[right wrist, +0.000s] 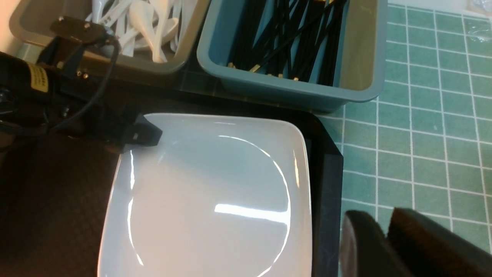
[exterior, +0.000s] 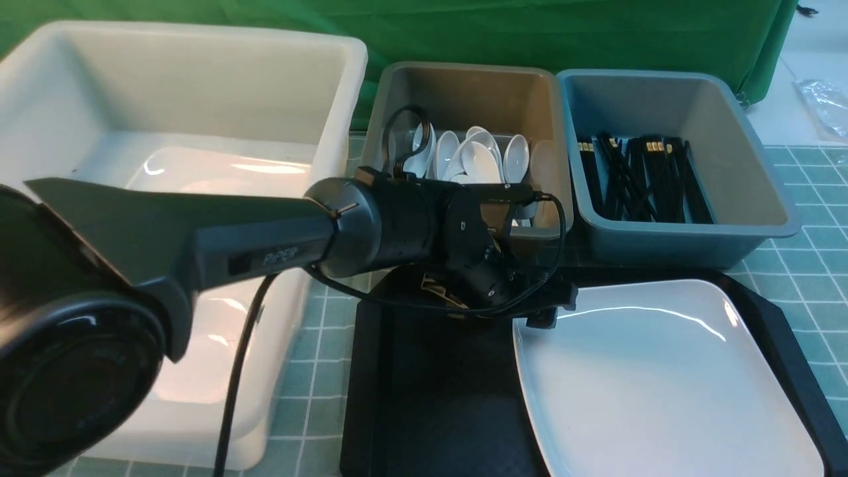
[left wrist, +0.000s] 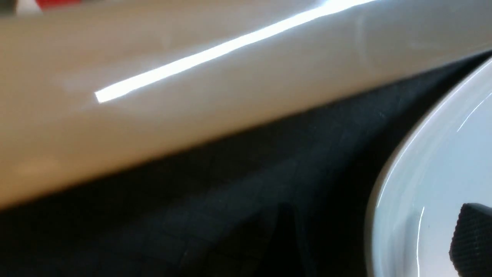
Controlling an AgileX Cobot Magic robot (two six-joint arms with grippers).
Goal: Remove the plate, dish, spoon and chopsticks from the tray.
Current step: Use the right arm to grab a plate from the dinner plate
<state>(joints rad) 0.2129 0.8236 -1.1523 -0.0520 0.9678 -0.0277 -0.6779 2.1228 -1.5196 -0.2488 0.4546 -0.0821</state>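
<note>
The large white plate [exterior: 662,384] lies on the right half of the black tray [exterior: 430,397]. My left gripper [exterior: 544,311] is at the plate's far left corner. In the left wrist view [left wrist: 376,238] it is open. One textured pad [left wrist: 471,238] is over the plate's inside [left wrist: 442,154], and the other side is dim over the tray [left wrist: 230,211]. The right wrist view shows the plate [right wrist: 211,184] and the left finger [right wrist: 144,132] at its corner. My right gripper [right wrist: 384,223] is part open and empty over the green mat beside the tray [right wrist: 326,184]. No spoon, chopsticks or small dish show on the tray.
A big white tub [exterior: 199,86] stands left of the tray. Behind the tray, a grey tub [exterior: 464,86] holds several white spoons and a blue tub [exterior: 662,99] holds several black chopsticks. A green gridded mat [exterior: 808,218] covers the table.
</note>
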